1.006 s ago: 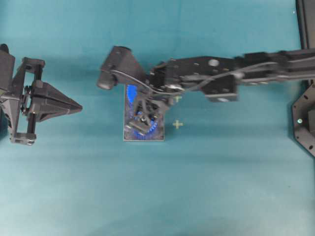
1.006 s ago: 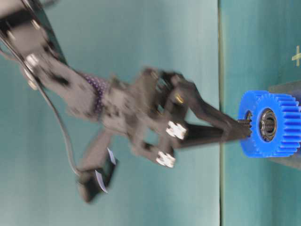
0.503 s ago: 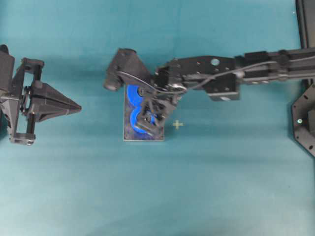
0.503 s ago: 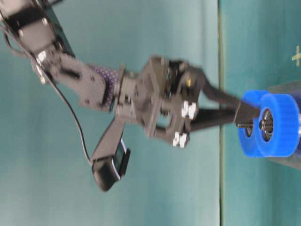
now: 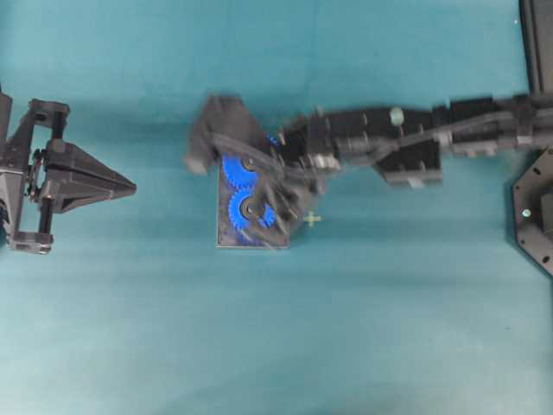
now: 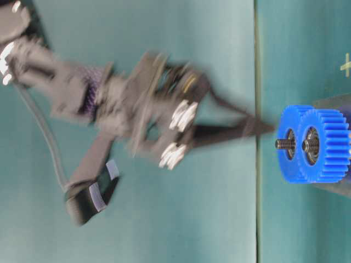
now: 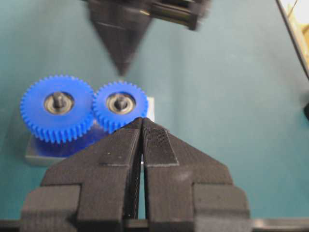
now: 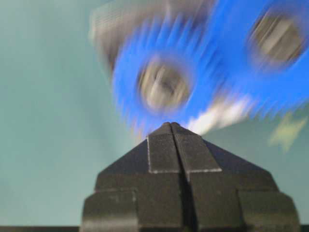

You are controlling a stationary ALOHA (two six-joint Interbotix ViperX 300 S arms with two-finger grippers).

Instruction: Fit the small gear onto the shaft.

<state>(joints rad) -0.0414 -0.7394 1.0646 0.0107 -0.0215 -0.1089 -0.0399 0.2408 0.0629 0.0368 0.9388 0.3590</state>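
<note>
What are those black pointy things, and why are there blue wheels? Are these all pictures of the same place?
Yes, one place, four cameras: one above, one at table height, and one riding on each arm. The black pointy things are two robot arms' claws. The right claw is shut, holds nothing, and hangs just off the gears. The left claw is shut too, waiting farther away. The blue wheels are gears on a grey metal plate: the small gear sits on its shaft beside the larger gear.

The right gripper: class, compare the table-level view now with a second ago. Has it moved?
Yes. The right gripper, shut, has drawn back leftward, clear of the small gear whose hub it touched earlier; the gear stayed on the plate.
</note>
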